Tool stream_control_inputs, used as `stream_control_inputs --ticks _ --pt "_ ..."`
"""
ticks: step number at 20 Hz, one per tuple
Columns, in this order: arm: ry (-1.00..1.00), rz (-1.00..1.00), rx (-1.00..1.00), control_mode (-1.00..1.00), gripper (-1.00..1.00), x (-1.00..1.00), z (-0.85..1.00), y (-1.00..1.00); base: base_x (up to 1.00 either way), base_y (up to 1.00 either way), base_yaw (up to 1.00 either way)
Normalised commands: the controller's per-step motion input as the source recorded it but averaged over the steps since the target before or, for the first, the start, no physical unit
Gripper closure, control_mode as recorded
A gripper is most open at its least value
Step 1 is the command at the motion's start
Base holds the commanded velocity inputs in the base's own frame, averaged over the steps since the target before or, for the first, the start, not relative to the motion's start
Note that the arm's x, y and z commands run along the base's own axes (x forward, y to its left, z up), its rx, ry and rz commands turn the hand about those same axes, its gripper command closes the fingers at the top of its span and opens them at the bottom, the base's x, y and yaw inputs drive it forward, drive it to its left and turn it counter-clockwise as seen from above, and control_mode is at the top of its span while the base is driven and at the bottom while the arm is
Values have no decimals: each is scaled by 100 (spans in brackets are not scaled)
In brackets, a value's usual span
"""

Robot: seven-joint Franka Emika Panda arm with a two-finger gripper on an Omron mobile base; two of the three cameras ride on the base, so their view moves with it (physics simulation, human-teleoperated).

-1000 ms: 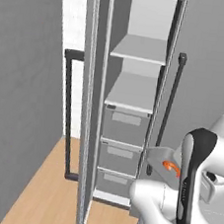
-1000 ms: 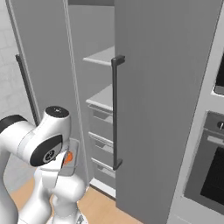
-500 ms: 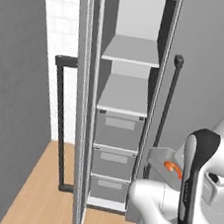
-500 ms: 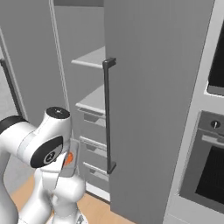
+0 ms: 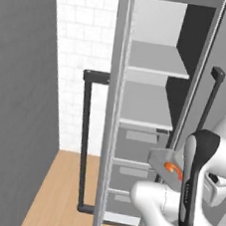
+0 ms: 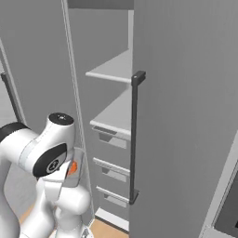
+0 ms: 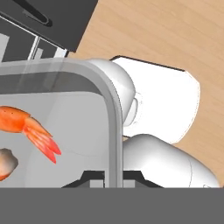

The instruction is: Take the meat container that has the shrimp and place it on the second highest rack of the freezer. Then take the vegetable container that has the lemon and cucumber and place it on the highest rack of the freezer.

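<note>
My gripper point(image 7: 113, 177) is shut on the rim of the meat container point(image 7: 111, 109), a clear grey tray with the orange shrimp point(image 7: 33, 127) lying in it. The meat container point(image 5: 160, 161) hangs close to my arm, in front of the open freezer point(image 5: 159, 20) and level with its grey drawers point(image 5: 139, 141). The shrimp point(image 5: 172, 170) shows as an orange spot. Above the tray are the highest rack point(image 5: 156, 60) and the second highest rack point(image 5: 146, 106), both bare. From the right I see the meat container point(image 6: 76, 160), the highest rack point(image 6: 114, 69) and the second highest rack point(image 6: 114, 114).
The freezer's open door point(image 5: 113, 110) stands edge-on to the left of the shelves, with a long dark handle point(image 5: 84, 141). A closed grey door point(image 6: 186, 116) with a dark handle point(image 6: 135, 139) stands right of the opening. Wooden floor point(image 7: 175, 35) lies below.
The whole picture has shifted in both base views: the base has driven and the freezer now looms closer. The arm holds the same pose with the container in its grip.
</note>
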Motion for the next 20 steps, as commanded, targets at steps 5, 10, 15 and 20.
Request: stream_control_inputs --ticks 5,10,15,20 --pt "0 0 0 100 100 0 0 0 25 36 -11" --pt "0 -12 -8 -100 100 35 0 0 9 0 -3" --pt "0 -19 -11 -100 100 95 13 -2 0 0 0" --pt "0 -9 -1 -100 100 87 27 -45 0 0 0"
